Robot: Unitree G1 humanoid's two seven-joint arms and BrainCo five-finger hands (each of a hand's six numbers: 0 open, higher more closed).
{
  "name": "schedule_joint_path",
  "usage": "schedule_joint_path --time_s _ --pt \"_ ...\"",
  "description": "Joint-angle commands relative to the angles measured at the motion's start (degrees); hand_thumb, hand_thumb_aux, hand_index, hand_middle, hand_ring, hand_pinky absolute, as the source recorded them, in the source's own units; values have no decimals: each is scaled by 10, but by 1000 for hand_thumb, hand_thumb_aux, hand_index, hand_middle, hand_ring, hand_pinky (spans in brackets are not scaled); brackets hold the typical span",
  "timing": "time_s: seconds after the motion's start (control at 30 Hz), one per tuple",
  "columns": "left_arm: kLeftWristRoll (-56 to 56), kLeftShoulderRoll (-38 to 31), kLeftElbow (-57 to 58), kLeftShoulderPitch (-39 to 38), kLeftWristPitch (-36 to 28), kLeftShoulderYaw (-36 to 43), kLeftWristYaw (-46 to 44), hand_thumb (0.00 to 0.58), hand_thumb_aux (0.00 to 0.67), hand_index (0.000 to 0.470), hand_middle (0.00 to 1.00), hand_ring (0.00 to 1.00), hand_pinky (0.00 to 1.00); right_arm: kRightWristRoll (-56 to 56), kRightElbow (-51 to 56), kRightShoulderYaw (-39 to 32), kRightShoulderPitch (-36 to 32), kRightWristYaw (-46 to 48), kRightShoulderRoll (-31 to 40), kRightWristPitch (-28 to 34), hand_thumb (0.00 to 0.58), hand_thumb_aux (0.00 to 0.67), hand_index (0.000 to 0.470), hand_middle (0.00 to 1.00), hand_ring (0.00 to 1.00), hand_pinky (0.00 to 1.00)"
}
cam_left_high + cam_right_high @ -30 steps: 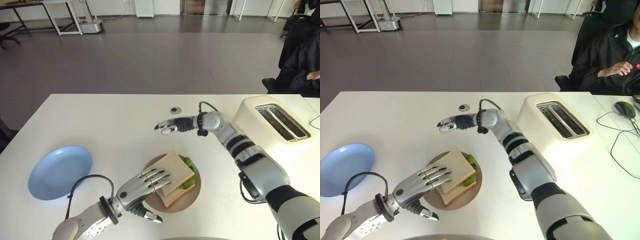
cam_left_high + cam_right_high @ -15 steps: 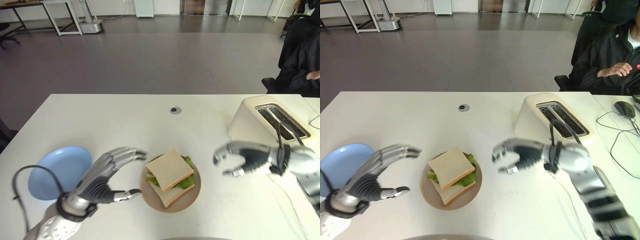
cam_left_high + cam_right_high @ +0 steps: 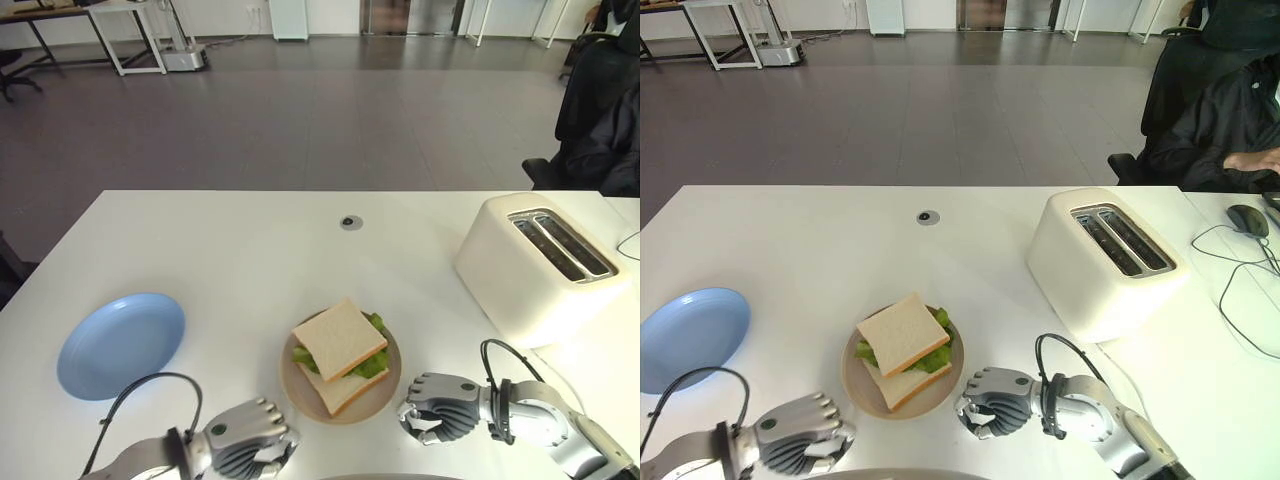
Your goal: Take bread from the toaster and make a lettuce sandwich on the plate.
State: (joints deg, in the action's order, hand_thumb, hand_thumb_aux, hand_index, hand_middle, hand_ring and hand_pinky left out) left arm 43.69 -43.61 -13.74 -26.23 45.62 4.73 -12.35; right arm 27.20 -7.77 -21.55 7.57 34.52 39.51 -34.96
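Observation:
A sandwich [image 3: 340, 352] of two bread slices with green lettuce between them lies on a tan plate [image 3: 387, 390] near the table's front edge. The cream toaster [image 3: 540, 266] stands at the right with both slots showing no bread. My left hand [image 3: 246, 450] rests at the front edge, left of the plate, fingers curled into a fist holding nothing. My right hand [image 3: 444, 408] sits just right of the plate, also curled shut and holding nothing.
A light blue plate [image 3: 120, 344] lies at the left of the white table [image 3: 250, 260]. A small round grommet [image 3: 350, 222] is set in the table's middle back. A mouse [image 3: 1245, 219] and cables [image 3: 1230, 300] lie at the far right beyond the toaster.
Both hands have pulled back to the front edge and curled shut. The left left the sandwich's top slice; the right drew in from the table's middle. The sandwich stays on the plate.

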Motion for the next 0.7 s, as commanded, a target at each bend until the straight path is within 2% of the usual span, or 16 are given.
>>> schedule_joint_path --time_s 0.03,0.1,0.2,0.3,0.43,0.47,0.5,0.53,0.57,0.6,0.63,0.7 --pt "252 45 115 166 -87 76 165 580 670 470 1000 1000 1000 118 176 -51 -37 -89 -57 43 580 670 470 922 922 922" --pt "301 58 180 247 -118 105 233 580 670 470 1000 1000 1000 126 245 -47 -77 -145 -82 64 580 670 470 914 914 914" --pt "310 93 288 361 -135 141 313 580 670 470 1000 1000 1000 119 348 -47 -152 -203 -126 91 580 670 470 902 902 902" --pt "327 129 378 458 -150 186 368 580 670 470 1000 1000 1000 98 417 -46 -223 -235 -154 80 580 670 470 937 937 937" --pt "315 152 455 523 -159 221 421 580 670 470 1000 1000 1000 85 449 -36 -279 -277 -158 56 580 670 470 933 933 933" --pt "308 152 463 526 -160 227 426 579 638 448 1000 1000 1000 82 439 -35 -279 -281 -154 49 580 670 470 937 937 937" --pt "295 149 462 523 -155 230 431 521 457 321 1000 1000 1000 79 412 -30 -268 -286 -146 43 580 670 470 933 933 933" --pt "280 142 447 512 -152 227 432 209 134 94 835 835 835 72 381 -24 -254 -286 -138 38 580 657 461 925 925 925" --pt "245 129 415 487 -140 214 420 0 0 0 573 573 573 60 340 -13 -236 -283 -125 33 494 413 289 792 792 792" --pt "204 113 374 455 -127 197 403 0 0 0 227 227 227 42 299 -1 -216 -274 -110 24 291 197 138 722 722 722" --pt "145 89 321 410 -106 180 373 0 0 0 0 0 0 5 255 17 -192 -256 -91 14 0 0 0 600 600 600" --pt "31 52 233 332 -74 149 322 0 0 0 0 0 0 -71 198 51 -156 -223 -63 -3 0 0 0 600 600 600"
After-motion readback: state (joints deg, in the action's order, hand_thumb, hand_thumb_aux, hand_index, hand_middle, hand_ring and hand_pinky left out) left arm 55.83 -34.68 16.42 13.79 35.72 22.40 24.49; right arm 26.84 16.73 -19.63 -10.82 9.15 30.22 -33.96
